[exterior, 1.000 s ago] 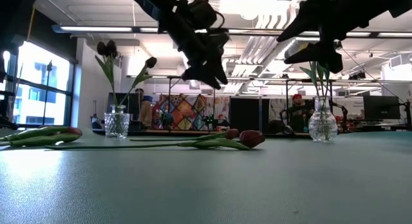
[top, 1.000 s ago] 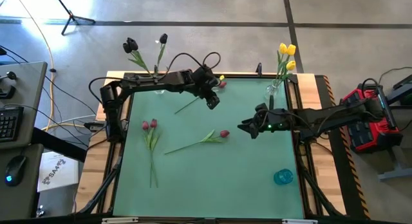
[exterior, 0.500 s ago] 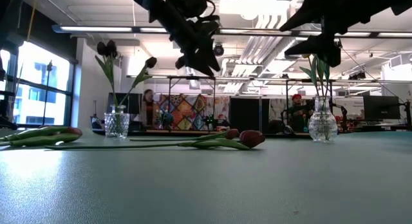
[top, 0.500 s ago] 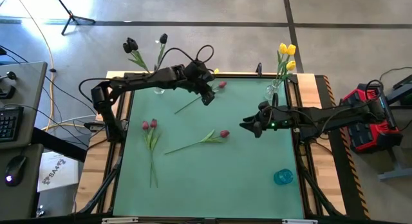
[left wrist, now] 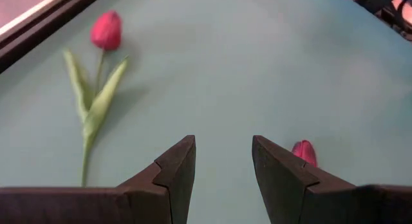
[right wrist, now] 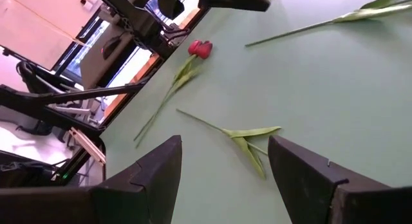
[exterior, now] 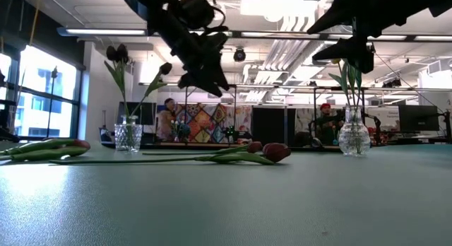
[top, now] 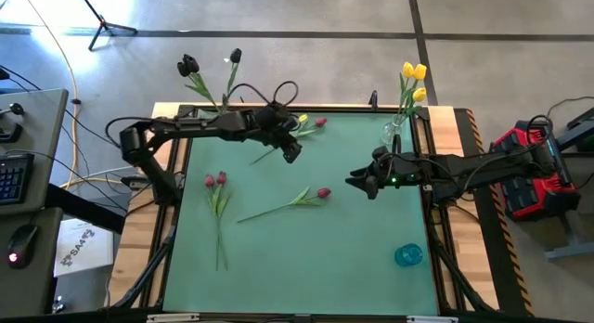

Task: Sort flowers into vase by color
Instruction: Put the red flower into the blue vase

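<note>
Lay flat on the green desk [top: 371, 239]: one red tulip [top: 322, 192] mid-desk, a red pair [top: 214, 180] toward the left edge, another red one [top: 320, 122] near the far edge, with black tulips [top: 189, 65] and yellow tulips [top: 414, 74] standing in glass vases at the far corners. Hovered above the far-edge stem with fingers apart and nothing between: the left hand [top: 290, 153]. Hung mid-air just right of the central tulip, fingers spread wide and empty: the right hand [top: 357, 184].

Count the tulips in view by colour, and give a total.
Black tulips: 3
Yellow tulips: 3 (heads overlap, so less certain)
Red tulips: 4
Total: 10
</note>
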`<action>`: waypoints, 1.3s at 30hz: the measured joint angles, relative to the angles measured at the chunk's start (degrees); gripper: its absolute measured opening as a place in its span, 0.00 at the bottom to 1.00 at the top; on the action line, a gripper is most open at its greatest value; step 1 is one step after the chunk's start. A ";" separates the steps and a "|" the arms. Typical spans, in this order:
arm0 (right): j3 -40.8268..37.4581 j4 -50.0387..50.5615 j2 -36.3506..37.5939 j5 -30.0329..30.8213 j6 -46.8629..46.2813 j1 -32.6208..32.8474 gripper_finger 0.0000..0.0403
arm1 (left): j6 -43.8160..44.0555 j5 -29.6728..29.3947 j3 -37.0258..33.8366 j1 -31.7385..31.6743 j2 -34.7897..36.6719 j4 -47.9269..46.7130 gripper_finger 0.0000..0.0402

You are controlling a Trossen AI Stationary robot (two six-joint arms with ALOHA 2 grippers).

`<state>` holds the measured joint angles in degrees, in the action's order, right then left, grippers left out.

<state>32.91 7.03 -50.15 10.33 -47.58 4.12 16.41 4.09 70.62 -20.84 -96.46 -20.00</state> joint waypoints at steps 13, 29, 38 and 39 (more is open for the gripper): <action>0.00 -3.19 -0.02 10.06 6.53 -0.04 0.55 | 2.01 1.36 -13.91 0.45 1.51 17.80 0.35; 0.02 -7.19 -0.10 11.05 -2.48 -1.51 0.55 | -5.26 -6.12 -7.59 -3.55 -14.01 23.83 0.35; 0.02 -3.83 -0.15 11.12 -6.57 -1.51 0.55 | -11.09 -5.87 -0.93 -8.46 -19.12 16.43 0.35; 0.02 -3.82 -0.15 11.12 -6.59 -1.51 0.55 | -11.11 -5.21 -0.60 -9.06 -19.75 15.27 0.35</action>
<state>32.93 3.20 -50.30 21.45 -54.17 2.61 5.31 -1.13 70.02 -29.90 -116.21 -4.73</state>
